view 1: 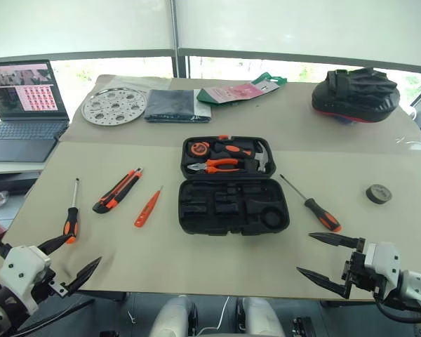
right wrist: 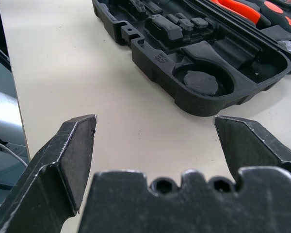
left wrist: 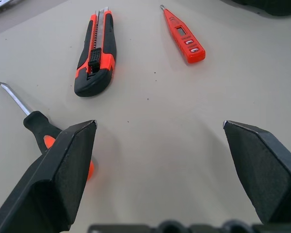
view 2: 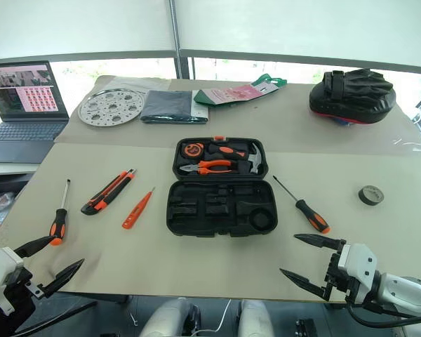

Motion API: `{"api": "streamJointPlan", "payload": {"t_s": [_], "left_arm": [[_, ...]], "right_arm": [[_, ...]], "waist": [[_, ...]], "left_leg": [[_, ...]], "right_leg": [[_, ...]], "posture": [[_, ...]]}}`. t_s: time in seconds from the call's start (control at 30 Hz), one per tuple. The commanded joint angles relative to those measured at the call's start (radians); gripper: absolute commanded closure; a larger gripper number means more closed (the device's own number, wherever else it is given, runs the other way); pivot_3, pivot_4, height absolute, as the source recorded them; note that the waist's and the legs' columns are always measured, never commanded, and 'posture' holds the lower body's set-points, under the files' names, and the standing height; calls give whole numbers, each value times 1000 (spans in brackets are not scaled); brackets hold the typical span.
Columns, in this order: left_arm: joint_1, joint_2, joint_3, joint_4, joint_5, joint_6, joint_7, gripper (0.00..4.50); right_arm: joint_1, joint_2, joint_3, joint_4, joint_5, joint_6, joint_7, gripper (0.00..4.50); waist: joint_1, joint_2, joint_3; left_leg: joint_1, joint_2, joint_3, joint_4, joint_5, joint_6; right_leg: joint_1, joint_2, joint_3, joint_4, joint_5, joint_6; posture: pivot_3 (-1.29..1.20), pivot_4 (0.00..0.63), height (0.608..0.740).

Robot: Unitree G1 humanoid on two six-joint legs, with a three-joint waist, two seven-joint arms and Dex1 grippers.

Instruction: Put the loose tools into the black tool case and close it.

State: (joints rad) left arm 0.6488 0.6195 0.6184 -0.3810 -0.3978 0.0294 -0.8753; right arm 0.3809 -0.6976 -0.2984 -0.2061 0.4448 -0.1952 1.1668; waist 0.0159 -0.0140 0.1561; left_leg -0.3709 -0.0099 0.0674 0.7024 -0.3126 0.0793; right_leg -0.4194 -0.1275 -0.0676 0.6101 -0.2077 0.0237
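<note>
Table [view 1: 161, 260] first, a broad beige surface with the black tool case [view 1: 233, 207] lying open at its middle, lid half toward the far side already carrying pliers, hammer and tape measure, near half showing bare moulded slots. Laptop [view 1: 21, 105] sits off the far left corner, a black padded mitt [view 1: 354, 93] at the far right, a perforated metal disc [view 1: 114, 105] and dark folded cloth [view 1: 172, 104] along the far edge. Left of the case lie the utility knife [view 1: 118, 190], the small orange voltage tester [view 1: 147, 207] and one long screwdriver [view 1: 71, 214]; right of it the other long screwdriver [view 1: 312, 203], and well apart near the right edge the black tape roll [view 1: 379, 194]. Left gripper [view 1: 69, 261] hovers at the near left edge, jaws spread wide and empty, its upper finger just beside the screwdriver handle. Right gripper [view 1: 326, 258] hangs over the near right edge, likewise spread wide and empty, near the other screwdriver's handle. Nothing loose is packed yet, so this looks like the opening reach. Next move likely calls for lowering over a handle, closing across it, then matching the tool to its slot
</note>
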Motion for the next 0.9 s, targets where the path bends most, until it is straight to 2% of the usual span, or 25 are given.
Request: {"api": "streamJointPlan", "payload": {"t_s": [0.03, 0.13, 0.23, 0.33, 0.43, 0.53, 0.67, 0.73, 0.9], "left_arm": [[17, -14, 112, -13, -99, 69, 40, 0], [85, -66, 263, 4, -241, 208, 108, 0], [145, -109, 325, -1, -303, 329, 181, 0], [177, -125, 360, -6, -376, 481, 276, 0], [147, -102, 379, -35, -476, 589, 338, 0], [65, -38, 396, -61, -539, 676, 432, 0], [-68, 85, 377, -44, -651, 871, 587, 0], [-139, 133, 344, -14, -669, 947, 648, 0], [-328, 209, 161, 100, -571, 1023, 709, 0]], "right_arm": [[-84, 26, 27, -47, 88, 23, -2, 32], [-220, 107, 96, -122, 223, 79, -17, 32], [-252, 159, 124, -173, 229, 74, -44, 32], [-266, 210, 164, -207, 201, 16, -44, 32], [-270, 216, 191, -234, 210, 31, -34, 32], [-272, 203, 201, -250, 221, 51, -32, 32], [-283, 203, 208, -246, 209, 47, -42, 32], [-283, 206, 213, -234, 199, 39, -39, 32], [-278, 223, 230, -210, 178, 13, -28, 32]], "waist": [[0, -1, 0], [-25, -6, 3], [-26, -5, 4], [-2, -5, 3], [8, -5, 3], [15, -6, 3], [10, -9, 1], [5, -10, 1], [-7, -9, 1]], "left_leg": [[0, 0, 0, 0, 0, 0], [0, 8, 3, 1, 0, -3], [0, 11, 2, 1, -1, -6], [1, 11, 1, 1, -2, -8], [1, 11, 0, 2, -3, -8], [1, 11, -1, 3, -3, -8], [3, 11, -1, 3, -2, -10], [3, 11, -1, 3, 3, -19], [2, 9, 1, 1, 4, -22]], "right_leg": [[0, 0, 0, 0, 0, 0], [0, 3, 2, -1, 2, -4], [-1, 6, 3, 1, 1, -6], [-3, 12, 1, 1, -1, -5], [-2, 13, 1, 1, -1, -6], [-2, 12, 1, 1, -1, -6], [-2, 14, 1, 3, 0, -8], [-2, 14, 1, 4, 0, -8], [-2, 16, 2, 7, 0, -8]], "posture": [[0, 150, 740], [0, 150, 740], [0, 150, 740], [0, 150, 740], [0, 150, 740], [0, 150, 740], [0, 150, 740], [0, 150, 740], [0, 150, 740]]}}
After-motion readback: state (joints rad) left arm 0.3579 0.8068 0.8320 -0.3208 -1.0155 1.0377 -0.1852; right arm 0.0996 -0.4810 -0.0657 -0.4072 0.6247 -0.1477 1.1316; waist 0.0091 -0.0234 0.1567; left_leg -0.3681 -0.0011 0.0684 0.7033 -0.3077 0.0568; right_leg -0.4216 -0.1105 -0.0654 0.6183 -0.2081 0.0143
